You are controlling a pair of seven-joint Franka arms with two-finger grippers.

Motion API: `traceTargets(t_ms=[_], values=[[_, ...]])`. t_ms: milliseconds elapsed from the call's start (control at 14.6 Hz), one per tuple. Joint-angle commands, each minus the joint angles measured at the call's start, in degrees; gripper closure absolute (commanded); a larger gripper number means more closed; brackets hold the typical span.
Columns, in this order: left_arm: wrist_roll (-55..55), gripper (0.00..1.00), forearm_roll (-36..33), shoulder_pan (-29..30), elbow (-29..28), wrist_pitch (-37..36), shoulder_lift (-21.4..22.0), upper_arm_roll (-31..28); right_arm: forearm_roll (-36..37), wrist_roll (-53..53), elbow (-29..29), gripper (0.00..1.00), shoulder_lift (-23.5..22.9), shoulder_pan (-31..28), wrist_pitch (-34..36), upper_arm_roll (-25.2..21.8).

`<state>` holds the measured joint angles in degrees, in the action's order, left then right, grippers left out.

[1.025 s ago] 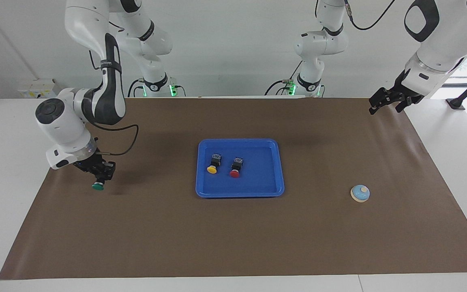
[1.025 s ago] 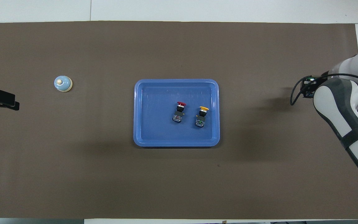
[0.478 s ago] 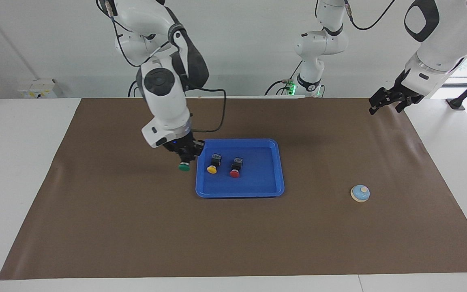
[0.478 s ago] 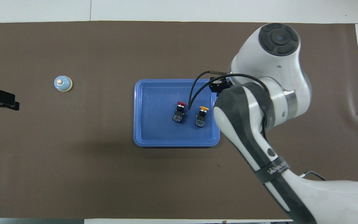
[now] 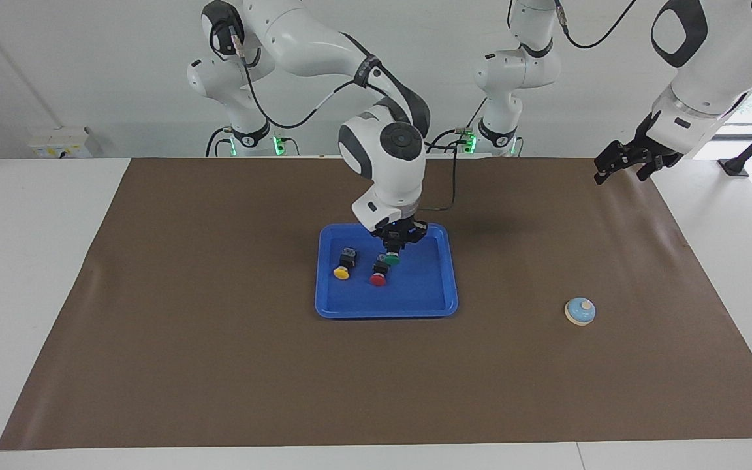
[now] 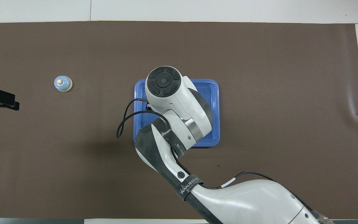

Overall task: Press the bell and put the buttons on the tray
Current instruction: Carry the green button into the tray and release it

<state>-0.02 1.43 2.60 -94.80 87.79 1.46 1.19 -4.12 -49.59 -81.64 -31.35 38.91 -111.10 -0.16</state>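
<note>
Yellow button [image 5: 342,267] and red button [image 5: 378,275] are already laid in the tray [image 5: 435,297]. The green button [image 5: 390,257] is held clamped in the right gripper [image 5: 394,251] above the tray, where a second ago it was carried over the mat's right-arm end. The bell [image 5: 580,311] is unattended; the left gripper [image 5: 624,162] waits, jaws wide.

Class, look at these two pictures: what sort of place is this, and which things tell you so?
Probably a robotics lab or test bench: two arms mounted at a table covered with a brown mat, staged props like a blue tray and small bell, bare white walls.
</note>
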Motion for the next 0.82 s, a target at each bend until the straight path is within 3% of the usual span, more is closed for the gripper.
traceTargets(t_ms=[0, 273, 752], values=[[-0.6, 0.00, -0.7, 0.1, 0.1, 0.0, 0.6, 0.0, 0.7, -1.6, 1.8, 1.00, -1.1, 1.6, -0.4, -0.5], [-0.5, 0.00, -0.7, 0.1, 0.1, 0.0, 0.6, 0.0, 1.1, -1.6, -2.1, 1.00, -1.7, 2.0, -7.5, -0.4], [-0.6, 0.00, -0.8, 0.1, 0.1, 0.0, 0.6, 0.0, 1.8, -2.2, -3.4, 1.00, -5.0, 3.8, -11.9, -0.4]])
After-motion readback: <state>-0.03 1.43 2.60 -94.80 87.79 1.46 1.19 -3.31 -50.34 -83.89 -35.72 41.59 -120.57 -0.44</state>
